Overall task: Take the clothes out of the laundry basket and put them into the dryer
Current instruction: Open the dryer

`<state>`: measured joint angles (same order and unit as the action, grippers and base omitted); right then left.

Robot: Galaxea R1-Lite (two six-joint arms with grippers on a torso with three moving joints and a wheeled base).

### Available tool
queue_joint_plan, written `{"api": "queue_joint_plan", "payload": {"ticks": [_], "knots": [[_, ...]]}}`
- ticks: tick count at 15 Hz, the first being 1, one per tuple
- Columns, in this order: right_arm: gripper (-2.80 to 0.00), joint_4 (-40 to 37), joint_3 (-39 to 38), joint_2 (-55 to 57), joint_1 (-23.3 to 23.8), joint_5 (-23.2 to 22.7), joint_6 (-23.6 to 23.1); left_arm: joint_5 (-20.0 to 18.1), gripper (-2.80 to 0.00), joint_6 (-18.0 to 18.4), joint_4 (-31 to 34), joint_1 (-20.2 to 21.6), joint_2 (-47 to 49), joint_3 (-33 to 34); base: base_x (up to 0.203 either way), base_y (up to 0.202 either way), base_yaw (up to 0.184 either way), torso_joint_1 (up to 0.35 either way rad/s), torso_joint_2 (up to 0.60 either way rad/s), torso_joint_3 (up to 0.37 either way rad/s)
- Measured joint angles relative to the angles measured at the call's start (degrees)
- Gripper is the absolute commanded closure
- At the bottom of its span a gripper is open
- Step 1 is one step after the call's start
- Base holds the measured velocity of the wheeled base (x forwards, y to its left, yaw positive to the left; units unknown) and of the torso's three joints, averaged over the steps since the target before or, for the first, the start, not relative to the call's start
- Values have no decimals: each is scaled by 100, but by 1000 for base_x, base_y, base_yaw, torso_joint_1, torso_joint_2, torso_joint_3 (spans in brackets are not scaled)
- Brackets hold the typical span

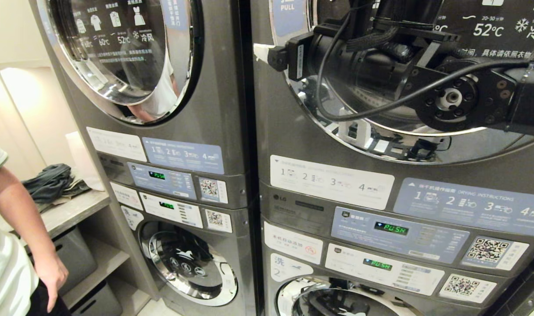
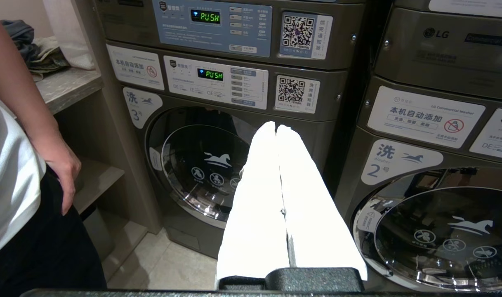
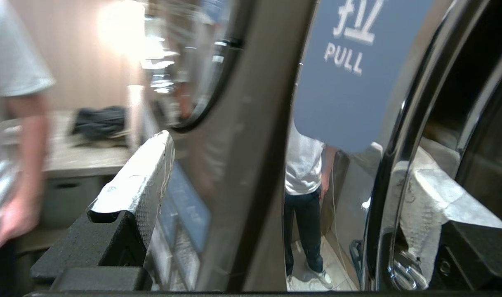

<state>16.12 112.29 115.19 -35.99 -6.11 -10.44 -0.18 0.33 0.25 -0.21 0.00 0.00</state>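
Observation:
The dryer [image 1: 275,123] is the upper machine of the right-hand stack, and its round door [image 1: 490,30] looks closed. My right gripper [image 1: 267,52] is raised at the door's left edge beside the blue PULL label [image 3: 345,57]. It is open with nothing held: one taped finger [image 3: 139,177] lies outside the door and the other [image 3: 432,198] over the chrome rim [image 3: 399,144]. My left gripper [image 2: 276,128] hangs parked low before the lower washers, its white fingers [image 2: 255,198] pressed together and empty. The laundry basket and its clothes are out of view.
A person stands close on the left, with an arm [image 1: 16,219] and hand [image 2: 65,165] hanging down. A dark pile of cloth [image 1: 51,182] lies on a side shelf [image 1: 73,210], with grey bins [image 1: 73,259] beneath. A second washer-dryer stack [image 1: 161,175] stands to the left.

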Motion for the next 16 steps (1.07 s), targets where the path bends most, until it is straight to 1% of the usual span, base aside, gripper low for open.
{"api": "queue_joint_plan", "payload": {"ticks": [1, 3, 8, 10, 12, 16], "knots": [[-280, -72, -5, -47, 0, -234, 7, 1, 0, -1, 2, -1, 0, 0, 0, 0, 0, 0, 0, 0], [-280, -242, -37, -159, -6, -494, 13, 2, 0, -1, 2, -1, 0, 0, 0, 0, 0, 0, 0, 0], [-280, -370, -269, -474, -283, -749, 13, 0, 0, 1, 1, 0, 0, 0, 0, 0, 0, 0, 0, 0], [-280, -332, -583, -671, -393, -1001, 13, 0, 0, 1, 2, -1, 0, 0, 0, 0, 0, 0, 0, 0], [-280, -309, -938, -912, -558, -1096, 13, 2, 0, 2, 2, -1, 0, 0, 0, 0, 0, 0, 0, 0], [-280, -287, -1843, -1594, -775, -1515, -8, 0, 0, 2, 0, -1, 0, 0, 0, 0, 0, 0, 0, 0]]}}
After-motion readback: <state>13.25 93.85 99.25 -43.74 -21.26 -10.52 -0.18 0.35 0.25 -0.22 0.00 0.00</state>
